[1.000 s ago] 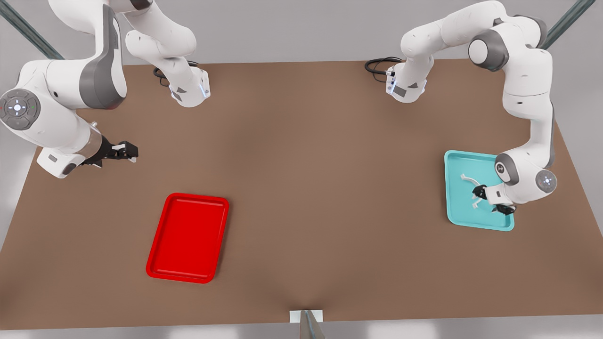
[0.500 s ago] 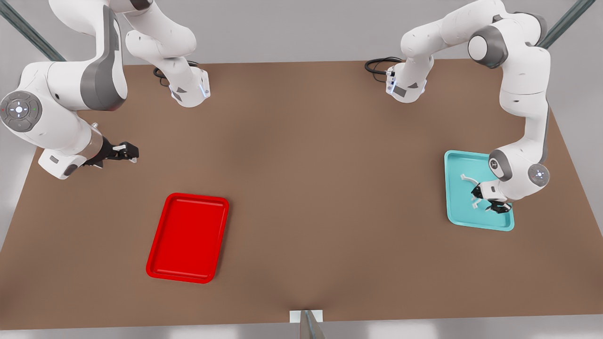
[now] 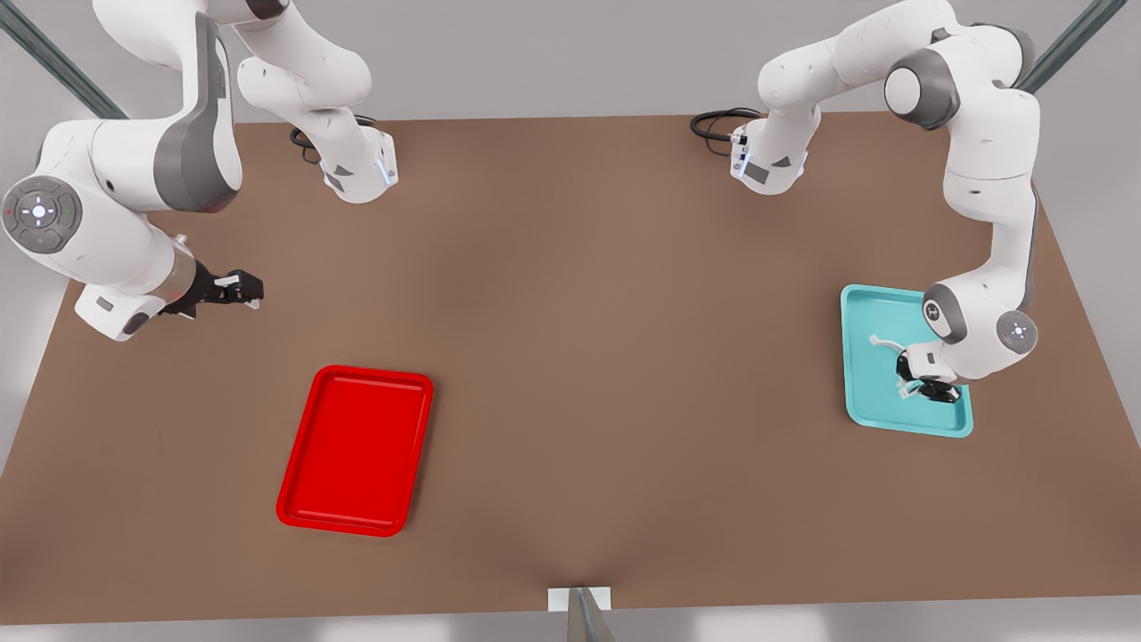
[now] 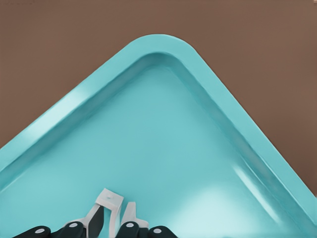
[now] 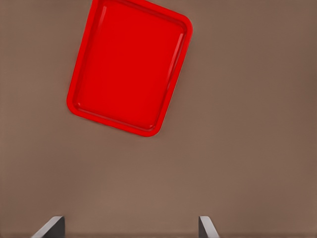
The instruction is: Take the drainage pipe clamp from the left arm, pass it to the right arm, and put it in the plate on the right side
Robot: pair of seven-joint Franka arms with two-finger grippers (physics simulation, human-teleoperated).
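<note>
The white drainage pipe clamp [image 3: 879, 340] lies in a teal tray [image 3: 900, 421] at the front view's right. My left gripper [image 3: 923, 379] is down inside that tray and shut on the clamp. In the left wrist view the clamp's tab [image 4: 110, 199] sticks out between the closed-in fingertips of the left gripper [image 4: 113, 218]. The red plate [image 3: 354, 450] rests on the table at the front view's left. Beyond it, my right gripper [image 3: 241, 290] hangs open and waits, well above the plate [image 5: 129, 69].
Both arm bases [image 3: 358, 174] [image 3: 767, 165] stand at the table's far edge with black cables. Bare brown tabletop [image 3: 624, 357] stretches between the two trays. The teal tray's rim [image 4: 148, 42] rises around the left gripper.
The left gripper has sunk lower into the teal tray and its fingers have closed in on the clamp. The right arm has barely shifted.
</note>
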